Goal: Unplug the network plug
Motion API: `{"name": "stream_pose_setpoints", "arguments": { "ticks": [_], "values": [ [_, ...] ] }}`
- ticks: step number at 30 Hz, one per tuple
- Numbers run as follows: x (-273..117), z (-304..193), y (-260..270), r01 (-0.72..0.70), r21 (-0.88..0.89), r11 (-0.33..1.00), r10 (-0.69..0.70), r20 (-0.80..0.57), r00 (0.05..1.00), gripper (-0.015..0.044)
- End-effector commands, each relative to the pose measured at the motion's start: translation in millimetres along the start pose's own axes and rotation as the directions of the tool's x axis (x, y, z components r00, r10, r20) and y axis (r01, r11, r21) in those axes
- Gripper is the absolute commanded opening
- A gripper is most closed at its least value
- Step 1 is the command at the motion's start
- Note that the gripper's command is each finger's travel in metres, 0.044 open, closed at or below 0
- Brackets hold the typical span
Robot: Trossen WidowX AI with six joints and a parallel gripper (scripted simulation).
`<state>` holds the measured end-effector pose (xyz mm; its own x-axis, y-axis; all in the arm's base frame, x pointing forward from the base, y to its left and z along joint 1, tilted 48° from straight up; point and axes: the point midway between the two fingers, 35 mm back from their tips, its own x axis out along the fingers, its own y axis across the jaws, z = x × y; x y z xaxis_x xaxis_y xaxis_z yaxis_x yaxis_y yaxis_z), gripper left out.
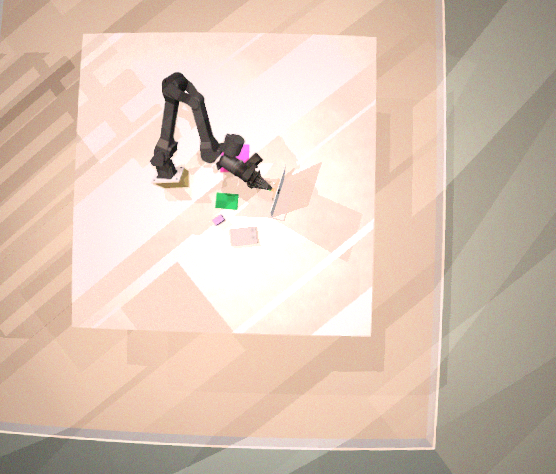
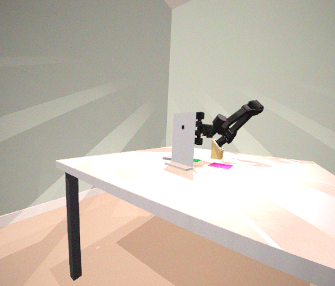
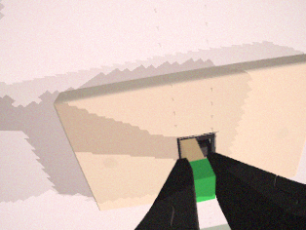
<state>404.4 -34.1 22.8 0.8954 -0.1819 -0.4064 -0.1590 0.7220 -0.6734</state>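
Observation:
The upright panel stands on the table. The plug has a green body and a tan front part that reaches into the dark socket. My gripper is shut on the plug, one finger on each side of its green body, close in front of the panel. The thin tab cannot be made out clearly; the fingers hide part of the plug. A magenta patch and a green patch lie flat on the table; which is the marked square, I cannot tell.
A small pink block lies near the green patch. A pale flat plate lies beyond it. The arm's yellowish base block stands behind the patches. The arm passes over the magenta patch and hides part of it from above.

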Motion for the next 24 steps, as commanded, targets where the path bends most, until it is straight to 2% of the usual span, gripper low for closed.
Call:
{"name": "stream_pose_setpoints", "arguments": {
  "ticks": [1, 24],
  "values": [
    [-2.9, -0.9, 0.3, -0.001, 0.002, 1.0, 0.001, -0.001, 1.0, 0.0],
    [-15.9, -5.0, 0.4, -0.001, 0.002, 1.0, 0.001, -0.001, 1.0, 0.0]
  ]
}}
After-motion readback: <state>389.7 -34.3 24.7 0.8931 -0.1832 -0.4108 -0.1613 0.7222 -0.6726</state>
